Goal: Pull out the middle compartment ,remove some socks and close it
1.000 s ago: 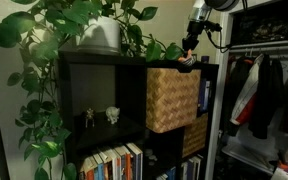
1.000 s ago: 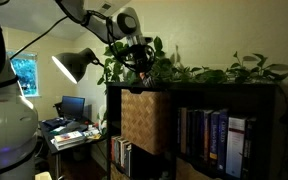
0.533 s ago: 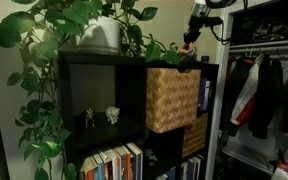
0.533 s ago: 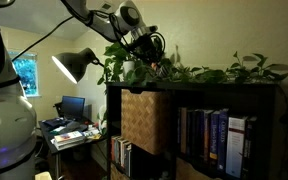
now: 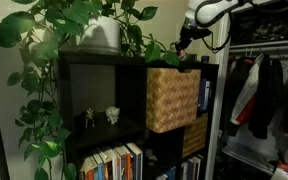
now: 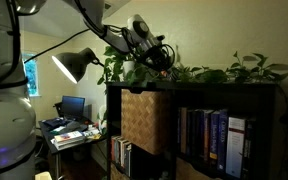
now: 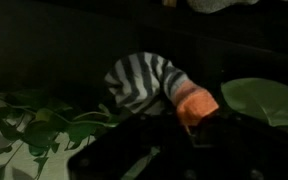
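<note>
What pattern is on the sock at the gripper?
The sock has dark and pale stripes with an orange tip; the wrist view shows it best.

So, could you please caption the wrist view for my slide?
A striped sock with an orange toe amid green leaves.

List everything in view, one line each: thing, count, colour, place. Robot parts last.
shelf unit: one, black, centre.
middle compartment: one, tan wicker, sticking out of its shelf cell.
smaller basket: one, darker woven, cell below.
socks: one seen, grey-white striped, orange toe, held above the shelf top.
plants: count unclear, green, on shelf top.
pot: one, white, among plants.
figurines: two, pale, open cell.
books: many, mixed, several shelf cells.
lamp: one, pale, beside shelf.
clothes: several, dark and red, hanging beside shelf.
end effector: one, dark, above shelf top, shut on socks.
arm: one, white, overhead.
</note>
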### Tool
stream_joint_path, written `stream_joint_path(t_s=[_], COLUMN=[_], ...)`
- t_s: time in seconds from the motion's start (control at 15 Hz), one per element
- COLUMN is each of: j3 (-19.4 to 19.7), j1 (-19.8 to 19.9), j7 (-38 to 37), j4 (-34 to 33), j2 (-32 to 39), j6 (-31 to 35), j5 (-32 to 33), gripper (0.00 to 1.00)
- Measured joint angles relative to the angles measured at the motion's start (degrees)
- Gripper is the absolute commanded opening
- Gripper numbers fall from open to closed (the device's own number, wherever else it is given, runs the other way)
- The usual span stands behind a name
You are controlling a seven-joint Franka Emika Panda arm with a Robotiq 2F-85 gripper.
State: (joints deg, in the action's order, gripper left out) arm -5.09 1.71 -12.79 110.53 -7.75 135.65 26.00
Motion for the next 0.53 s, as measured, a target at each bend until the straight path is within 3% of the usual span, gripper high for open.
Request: stream_joint_path(t_s=[0.13, 0.53], j3=[0.0, -0.7], j1=[-0.1, -1.5], j7=[-0.4, -0.4], j4=[-1.0, -2.3], j2=[2.0, 1.7], j6=[0.8, 0.4], j5=[0.6, 0.5], gripper=[0.46, 0.85])
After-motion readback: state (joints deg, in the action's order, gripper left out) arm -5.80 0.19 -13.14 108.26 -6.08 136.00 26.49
